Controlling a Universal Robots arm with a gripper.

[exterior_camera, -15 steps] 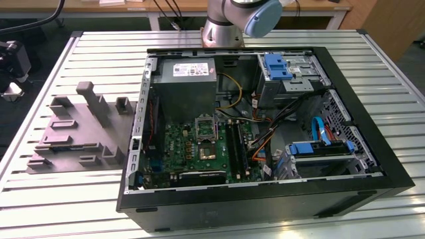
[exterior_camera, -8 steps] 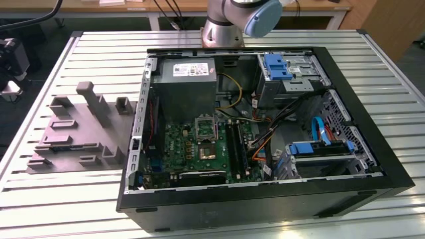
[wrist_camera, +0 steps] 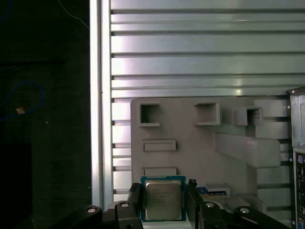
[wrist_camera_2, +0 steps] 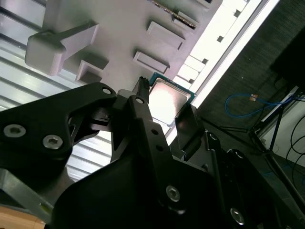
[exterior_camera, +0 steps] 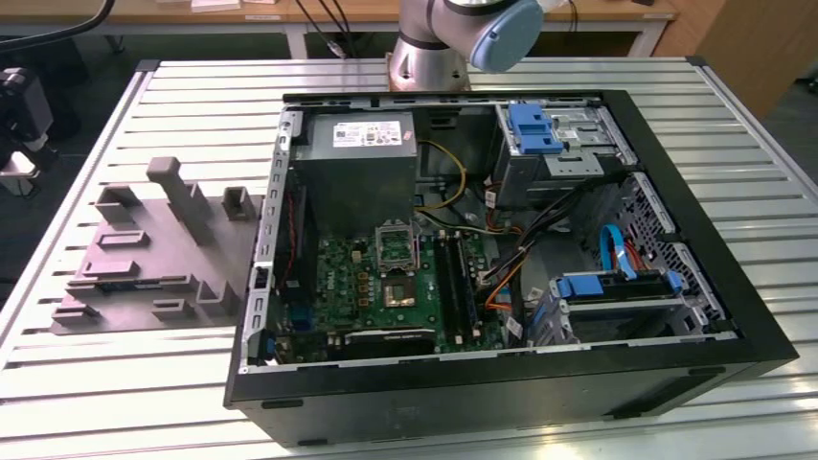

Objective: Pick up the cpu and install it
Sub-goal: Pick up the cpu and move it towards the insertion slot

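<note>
The gripper point(wrist_camera: 164, 187) is closed on the cpu point(wrist_camera: 163, 200), with one black finger point(wrist_camera: 135, 199) pressed against each of two opposite edges. The chip sits square between them, and its pale metal top with the green rim faces the first wrist view's camera. In the second wrist view the same hold shows at an angle: the gripper point(wrist_camera_2: 164, 102) has the cpu point(wrist_camera_2: 170, 95) between its fingertips, and the chip is held off the surfaces underneath. Below and beyond the fingertips lies the grey moulded tray point(wrist_camera: 190, 143), with its square pockets, flat raised bars and one long slanted block. The tray point(wrist_camera_2: 119, 28) rests on the slatted metal table point(wrist_camera: 190, 62). The chip hangs over the tray's near border, close to the table's edge rail, and past that rail the dark floor carries a looped blue cable point(wrist_camera: 24, 100). To the gripper's other side a corner of the computer case point(wrist_camera: 298, 143) comes into view. The exterior view shows the tray point(exterior_camera: 141, 278) beside the open computer case point(exterior_camera: 715, 316) on the table point(exterior_camera: 128, 383). Inside the case are the green board point(exterior_camera: 383, 287) and its metal-framed socket point(exterior_camera: 397, 244), and the arm point(exterior_camera: 461, 38) rises behind the case.
</note>
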